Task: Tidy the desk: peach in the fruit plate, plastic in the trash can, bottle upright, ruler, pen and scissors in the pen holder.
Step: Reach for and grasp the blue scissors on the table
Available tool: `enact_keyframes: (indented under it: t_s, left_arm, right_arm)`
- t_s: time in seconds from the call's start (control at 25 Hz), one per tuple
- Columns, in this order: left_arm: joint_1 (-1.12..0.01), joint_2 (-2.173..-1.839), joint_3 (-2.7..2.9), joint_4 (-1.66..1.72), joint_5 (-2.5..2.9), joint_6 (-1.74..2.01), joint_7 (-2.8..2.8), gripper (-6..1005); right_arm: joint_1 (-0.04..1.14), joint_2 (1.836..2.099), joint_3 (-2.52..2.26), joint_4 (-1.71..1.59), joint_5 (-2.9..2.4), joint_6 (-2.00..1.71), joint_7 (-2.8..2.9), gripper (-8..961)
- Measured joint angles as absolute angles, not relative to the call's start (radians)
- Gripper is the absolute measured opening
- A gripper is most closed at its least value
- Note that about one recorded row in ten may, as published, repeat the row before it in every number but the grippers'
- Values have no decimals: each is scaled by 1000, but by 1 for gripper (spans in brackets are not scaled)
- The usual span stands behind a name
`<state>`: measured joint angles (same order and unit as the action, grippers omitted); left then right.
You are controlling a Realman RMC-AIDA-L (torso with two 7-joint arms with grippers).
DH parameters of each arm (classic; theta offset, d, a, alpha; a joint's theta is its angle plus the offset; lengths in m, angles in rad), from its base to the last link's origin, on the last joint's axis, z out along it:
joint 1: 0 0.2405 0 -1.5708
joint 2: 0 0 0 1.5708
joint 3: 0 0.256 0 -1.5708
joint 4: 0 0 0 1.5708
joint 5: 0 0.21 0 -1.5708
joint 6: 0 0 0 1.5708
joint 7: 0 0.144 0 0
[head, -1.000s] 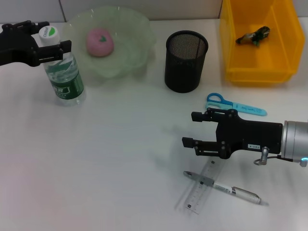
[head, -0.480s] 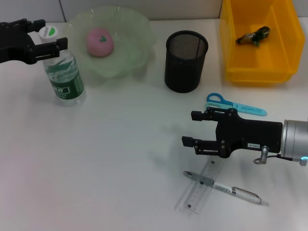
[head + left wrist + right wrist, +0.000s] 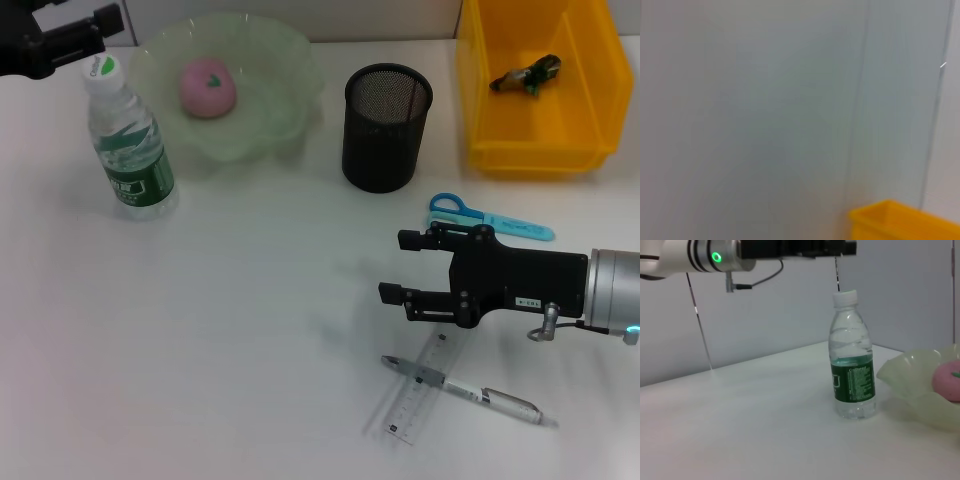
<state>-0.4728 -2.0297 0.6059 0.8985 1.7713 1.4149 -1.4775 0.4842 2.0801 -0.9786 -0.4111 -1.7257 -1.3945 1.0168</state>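
Change: left pincer (image 3: 75, 30) has lifted off the bottle (image 3: 128, 140) toward the far left corner, holding nothing; fingers' spread unclear | Bottle: upright on tabletop (image 3: 230, 320) beside fruit plate (image 3: 270, 100) | Right pincer (image 3: 405, 268): open, empty, hovering near ruler (image 3: 418, 396) and pen (image 3: 470, 392) | Right wrist view: bottle stands free; left wrist view: only wall and yellow bin (image 3: 905, 222).

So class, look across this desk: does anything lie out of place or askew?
Yes. The silver pen lies crossed over the clear plastic ruler, and the blue-handled scissors lie flat on the white desk; the black mesh pen holder looks empty. Bottle, peach and wrapper look properly placed.
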Motion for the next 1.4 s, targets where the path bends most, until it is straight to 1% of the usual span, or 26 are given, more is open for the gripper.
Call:
enact_keyframes:
  t_s: [0.08, 0.36, 0.6, 0.76, 0.84, 0.92, 1.28, 1.4]
  left_arm:
    - [-465, -2028, 606, 896, 1733, 1453, -1478, 798]
    - [-427, -2024, 610, 794, 1643, 1756, -1407, 798]
    - [-389, -2026, 626, 703, 1659, 1836, -1300, 798]
    - [-358, -2038, 672, 668, 1662, 1848, -1222, 798]
    - [-340, -2052, 685, 636, 1674, 1836, -1160, 798]
    - [-335, -2057, 686, 611, 1696, 1825, -1124, 798]
    - [-339, -2061, 690, 484, 1779, 1770, -972, 798]
    - [-339, -2067, 692, 419, 1791, 1727, -892, 798]
  right_arm:
    - [483, 2080, -979, -411, -1726, -1395, 1017, 740]
    - [484, 2080, -982, -408, -1726, -1393, 1015, 740]
    - [485, 2080, -982, -411, -1726, -1399, 1009, 740]
    - [487, 2080, -984, -412, -1726, -1400, 1009, 740]
    - [489, 2079, -985, -413, -1726, -1400, 1008, 740]
    - [489, 2079, -985, -413, -1726, -1400, 1008, 740]
    - [489, 2078, -985, -413, -1726, -1401, 1010, 740]
    - [489, 2078, -980, -413, -1726, -1401, 1014, 741]
